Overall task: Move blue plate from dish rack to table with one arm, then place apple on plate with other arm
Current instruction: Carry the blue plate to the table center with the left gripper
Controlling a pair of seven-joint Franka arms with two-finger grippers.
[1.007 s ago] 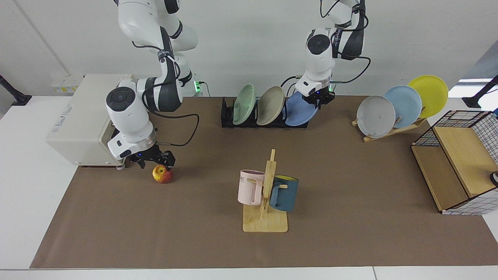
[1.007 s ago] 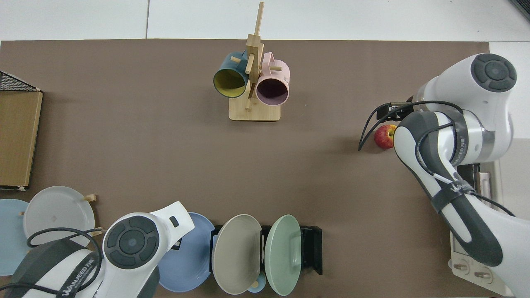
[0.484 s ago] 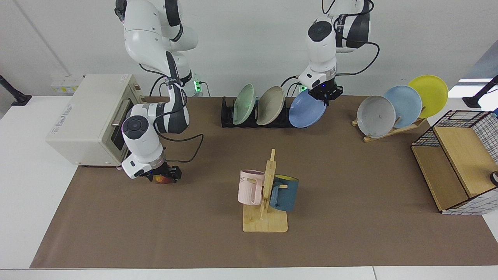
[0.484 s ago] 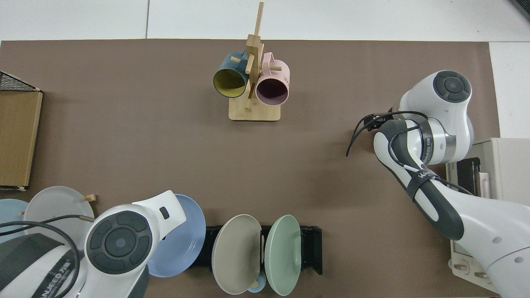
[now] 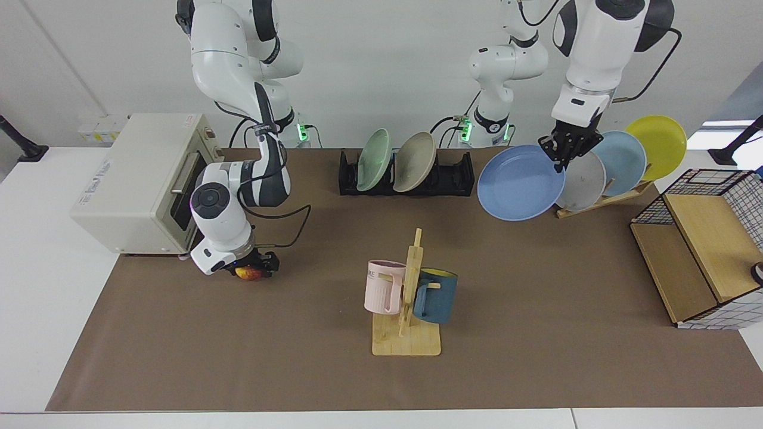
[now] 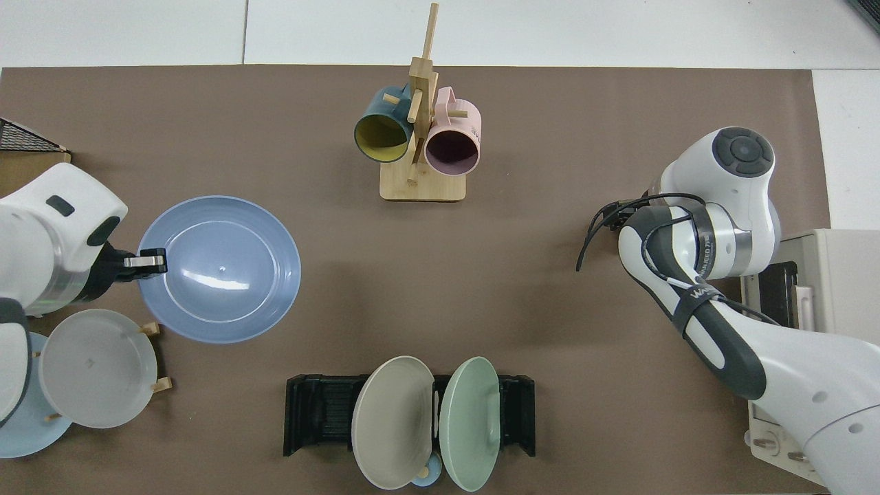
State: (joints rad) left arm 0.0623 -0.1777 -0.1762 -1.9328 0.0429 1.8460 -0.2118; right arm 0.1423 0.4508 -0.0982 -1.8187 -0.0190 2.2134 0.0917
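The right hand [image 5: 257, 271] sits low on the bench [image 5: 179, 357] by the toaster oven [image 5: 131, 179], its fingers around the small, round, glossy apple [image 5: 250, 274]; whether they grip it I cannot tell. The black slotted rack [image 5: 453, 176] keeps two plates. The left hand [image 5: 563, 156] pinches the rim of the smooth, shallow matte blue plate [image 5: 518, 185], held tilted in the air. It should be levelled and lowered gently onto open mat, clear of the wooden stand [image 5: 602, 201].

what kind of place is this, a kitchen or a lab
Most likely a robotics lab staged as a kitchen: two white robot arms are mounted at a bare table covered by a brown mat, with a dish rack and a toaster oven.
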